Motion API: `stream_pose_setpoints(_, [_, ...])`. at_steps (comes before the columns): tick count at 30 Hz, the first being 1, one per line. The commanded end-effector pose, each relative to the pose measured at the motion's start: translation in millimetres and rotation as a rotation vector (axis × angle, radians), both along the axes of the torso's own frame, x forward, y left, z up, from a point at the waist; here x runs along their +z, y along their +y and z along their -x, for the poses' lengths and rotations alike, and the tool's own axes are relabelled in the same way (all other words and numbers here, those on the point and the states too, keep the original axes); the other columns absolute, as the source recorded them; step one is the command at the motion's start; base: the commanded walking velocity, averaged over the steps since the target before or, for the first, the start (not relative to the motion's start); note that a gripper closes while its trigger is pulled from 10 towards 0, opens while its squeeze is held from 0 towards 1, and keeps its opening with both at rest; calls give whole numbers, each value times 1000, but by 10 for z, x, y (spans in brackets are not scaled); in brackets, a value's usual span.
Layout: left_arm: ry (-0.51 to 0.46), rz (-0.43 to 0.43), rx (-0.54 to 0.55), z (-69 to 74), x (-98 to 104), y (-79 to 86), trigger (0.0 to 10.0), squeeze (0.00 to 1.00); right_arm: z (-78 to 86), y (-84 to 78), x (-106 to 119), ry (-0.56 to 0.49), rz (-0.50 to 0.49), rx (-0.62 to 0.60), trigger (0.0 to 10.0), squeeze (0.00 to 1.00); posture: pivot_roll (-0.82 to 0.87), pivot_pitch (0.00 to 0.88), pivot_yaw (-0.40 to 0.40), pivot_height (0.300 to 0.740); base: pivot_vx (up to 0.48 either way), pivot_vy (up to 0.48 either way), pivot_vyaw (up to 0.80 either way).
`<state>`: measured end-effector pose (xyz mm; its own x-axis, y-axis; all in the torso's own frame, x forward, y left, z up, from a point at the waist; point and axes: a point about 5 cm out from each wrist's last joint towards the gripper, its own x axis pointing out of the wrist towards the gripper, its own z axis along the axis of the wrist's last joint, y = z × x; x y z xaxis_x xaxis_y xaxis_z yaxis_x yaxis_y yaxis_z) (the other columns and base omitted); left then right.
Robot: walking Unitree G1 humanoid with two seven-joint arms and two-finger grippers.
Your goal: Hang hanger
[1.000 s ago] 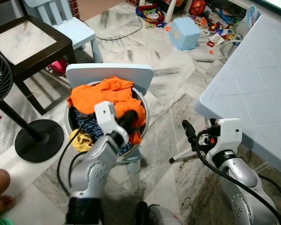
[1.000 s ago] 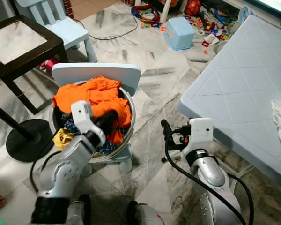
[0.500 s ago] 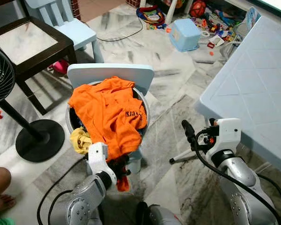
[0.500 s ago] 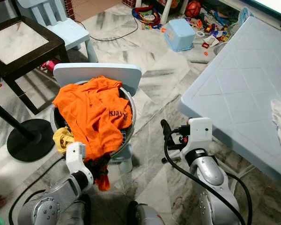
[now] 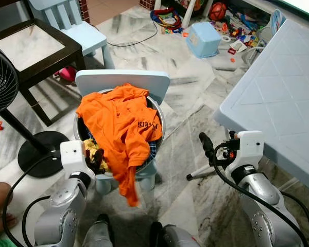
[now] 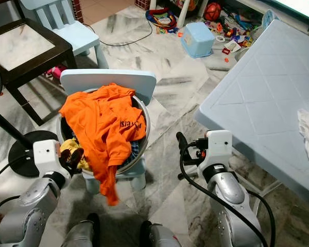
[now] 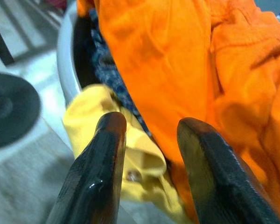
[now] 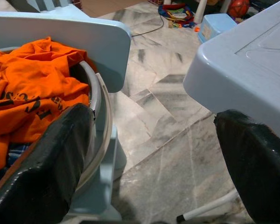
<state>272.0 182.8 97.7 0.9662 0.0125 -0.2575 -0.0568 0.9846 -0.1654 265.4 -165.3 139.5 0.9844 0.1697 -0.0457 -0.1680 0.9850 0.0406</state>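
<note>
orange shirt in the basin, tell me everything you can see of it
The orange shirt is soft, crumpled cloth with dark lettering. It lies heaped on top of the clothes in the round metal basin on the pale blue chair. One end spills over the basin's front rim and hangs down toward the floor. Nothing grips it.

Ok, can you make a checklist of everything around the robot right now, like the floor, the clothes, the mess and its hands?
Surface: marble floor.
Job's things: no hanger seen; orange shirt drapes over the metal basin on a small blue chair.
Clutter: toys, blue box.
Grippers: left gripper open beside the yellow cloth; right gripper open, empty.
Cables: black cord on floor.
Surroundings: fan, dark chair, pale blue table.
</note>
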Motion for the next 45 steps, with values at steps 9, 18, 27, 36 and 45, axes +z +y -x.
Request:
stream_pose_setpoints(9, [7, -236, -244, 150, -76, -226, 10000, 1000, 9, -70, -23, 2, 12, -27, 10000, 0, 33, 237, -127, 740, 0, 0, 0])
stream_pose_setpoints(18, [78, -287, -336, 343, -250, -162, 10000, 965, -1, -41, -32, 2, 7, -19, 10000, 0, 43, 234, -135, 740, 0, 0, 0])
stream_pose_setpoints(27, [60, -310, -323, 185, -310, -91, 0, 0, -49, -29, 0, -13, 7, -15, 10000, 0, 32, 219, -138, 740, 0, 0, 0])
stream_pose_setpoints(36, [12, -263, -374, -40, -360, -317, 10000, 0, -47, -8, 8, -17, 1, -15, 10000, 0, 11, 210, -132, 740, 0, 0, 0])
stream_pose_setpoints(45, [72, -273, -430, -143, -445, -449, 10000, 0, -24, -57, 14, -19, 12, -24, 10000, 0, 0, 213, -132, 740, 0, 0, 0])
